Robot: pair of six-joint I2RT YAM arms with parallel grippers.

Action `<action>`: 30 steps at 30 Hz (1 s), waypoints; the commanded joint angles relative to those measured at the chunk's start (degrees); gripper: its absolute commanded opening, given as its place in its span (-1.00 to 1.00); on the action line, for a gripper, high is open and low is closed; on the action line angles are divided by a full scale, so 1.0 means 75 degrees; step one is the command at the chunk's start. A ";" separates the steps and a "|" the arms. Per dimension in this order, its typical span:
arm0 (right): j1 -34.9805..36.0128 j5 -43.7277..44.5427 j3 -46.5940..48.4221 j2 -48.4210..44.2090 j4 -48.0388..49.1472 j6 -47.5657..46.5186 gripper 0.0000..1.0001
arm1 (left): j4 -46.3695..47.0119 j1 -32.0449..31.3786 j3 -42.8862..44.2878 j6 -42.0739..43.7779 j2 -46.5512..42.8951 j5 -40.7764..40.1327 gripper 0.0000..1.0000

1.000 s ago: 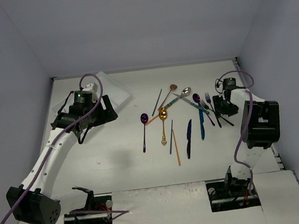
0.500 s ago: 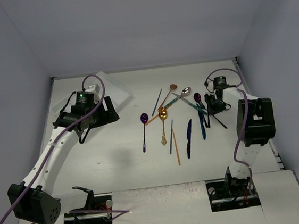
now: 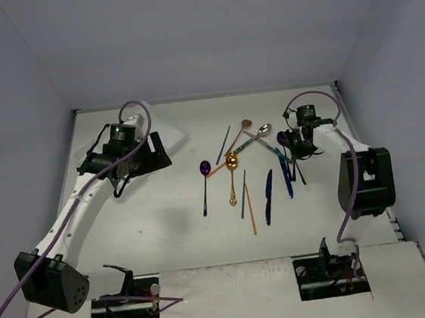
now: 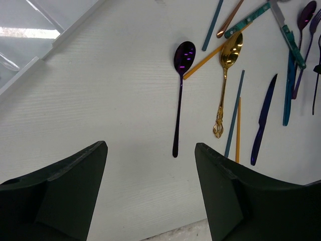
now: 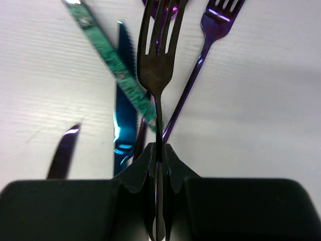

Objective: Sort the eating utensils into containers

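a dark fork [image 5: 156, 65] is clamped by its handle in the right gripper [image 5: 158, 150] over a purple fork [image 5: 216, 20]; the left gripper [image 4: 150, 153] is spread wide near the tray [image 4: 60, 40].

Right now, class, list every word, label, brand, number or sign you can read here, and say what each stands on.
None: no readable text in any view.
The dark fork held in the right end effector, the purple spoon and the gold spoon bear no lettering.
The teal handle shows pale dots only, not characters.
The green indicator light is a plain lamp, not a sign.
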 commanded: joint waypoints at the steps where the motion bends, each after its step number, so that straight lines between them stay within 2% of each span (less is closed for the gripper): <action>1: 0.0133 -0.0005 0.0268 -0.1715 -0.0251 0.0560 -1.00 | 0.0512 -0.0041 0.0682 0.0021 -0.0158 0.0498 0.37; 7: 0.1076 -0.0717 0.0290 -0.2906 -0.0223 0.1386 -1.00 | 0.1861 -0.0223 0.0669 -0.1016 -0.0314 0.1483 0.37; 10: 0.1889 -0.0588 0.0291 -0.3350 -0.0111 0.1990 -1.00 | 0.2693 -0.0581 0.0703 -0.1640 -0.0315 0.1442 0.37; 13: 0.2778 -0.0450 0.0233 -0.3731 0.0150 0.2534 -1.00 | 0.3359 -0.1181 0.0882 -0.1778 -0.0171 0.1034 0.36; 19: 0.3771 -0.0466 0.0097 -0.4187 0.0557 0.3370 -1.00 | 0.3337 -0.2205 0.1701 -0.0885 0.0541 0.0204 0.28; 26: 0.4668 -0.0261 -0.0051 -0.4279 0.0587 0.3456 -1.00 | 0.2717 -0.3234 0.2717 0.0301 0.1450 -0.0859 0.15; 30: 0.4864 -0.0189 -0.0143 -0.4333 0.0612 0.3483 -1.00 | 0.2299 -0.3490 0.3229 0.0600 0.1848 -0.1280 0.08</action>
